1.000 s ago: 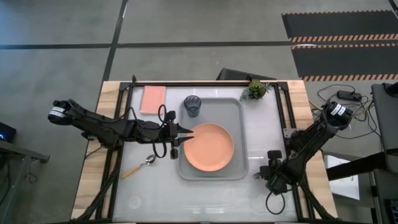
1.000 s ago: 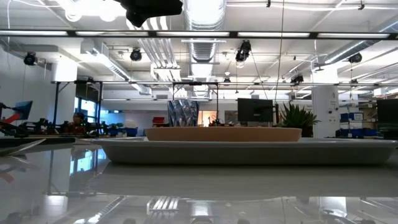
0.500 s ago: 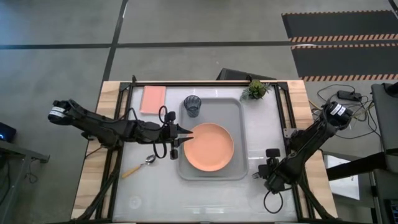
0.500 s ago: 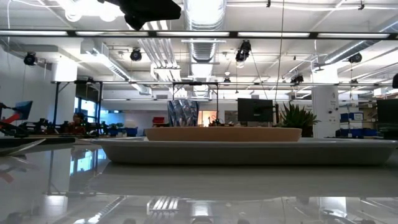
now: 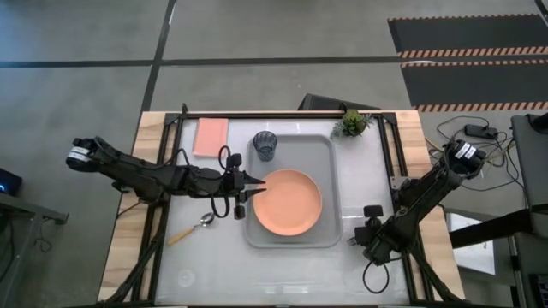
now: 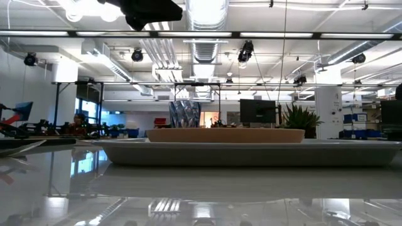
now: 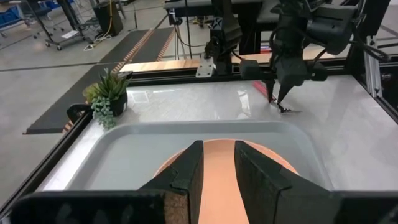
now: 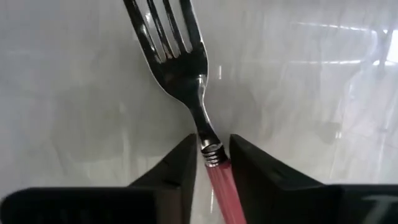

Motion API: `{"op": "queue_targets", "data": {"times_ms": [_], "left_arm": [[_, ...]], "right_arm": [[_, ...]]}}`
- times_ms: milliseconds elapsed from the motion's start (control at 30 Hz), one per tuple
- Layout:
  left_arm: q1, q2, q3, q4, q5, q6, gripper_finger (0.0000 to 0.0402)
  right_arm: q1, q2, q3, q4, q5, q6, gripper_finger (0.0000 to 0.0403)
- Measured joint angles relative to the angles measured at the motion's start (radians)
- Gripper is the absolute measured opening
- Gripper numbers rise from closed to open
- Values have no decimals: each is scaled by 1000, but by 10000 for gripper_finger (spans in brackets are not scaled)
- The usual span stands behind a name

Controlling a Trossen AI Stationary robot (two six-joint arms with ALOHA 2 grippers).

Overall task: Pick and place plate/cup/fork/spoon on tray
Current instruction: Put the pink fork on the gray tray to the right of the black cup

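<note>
The salmon-orange plate point(image 5: 288, 203) lies flat in the light grey tray point(image 5: 310, 154). The dark tumbler cup point(image 5: 265, 145) stands upright in the tray's far left corner. The spoon point(image 5: 193, 228) lies on the table left of the tray. The fork point(image 8: 180, 68) is on the table right of the tray, and my right gripper point(image 5: 363, 241) is closing on it. My left gripper point(image 5: 257, 181) hovers over the tray's left rim and the plate's left edge. It is open by a narrow gap point(image 7: 217, 171) and empty. My right gripper has the fork between its two fingers, not yet pinched, at the top of the pink-red handle point(image 8: 216, 167), just below the metal neck. The fingers point down from above, one on each side of the handle. The tines point(image 7: 286, 110) seem to rest on the table.
A pink rectangular pad point(image 5: 211, 135) lies at the far left, and a small green potted plant point(image 5: 352, 122) stands at the far right. The table has a black frame along its edges. There is bare table near the front edge and right of the tray.
My left gripper has stayed in place. My right arm has shifted a little toward the tray while staying low over the fork. The plate, cup and spoon have not moved.
</note>
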Motion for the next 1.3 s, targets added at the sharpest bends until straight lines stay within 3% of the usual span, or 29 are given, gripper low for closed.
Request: {"op": "queue_targets", "data": {"times_ms": [200, 567, 800, 1033, 1300], "left_arm": [[0, -13, -14, 0, -64, 2, 73], [1, -128, -46, -3, -247, 54, 73], [1, -215, -112, -3, -258, 54, 73], [0, -258, -145, 38, -258, 38, 73], [0, -299, -177, 54, -255, 28, 73]], "right_arm": [[0, -4, 2, -1, 4, -1, 23], [-6, -127, 68, -167, -11, 147, 22], [-100, -191, 202, -346, -6, 261, 21], [-303, -172, 387, -474, 59, 106, 20], [-639, -89, 558, -474, 72, -284, 20]]}}
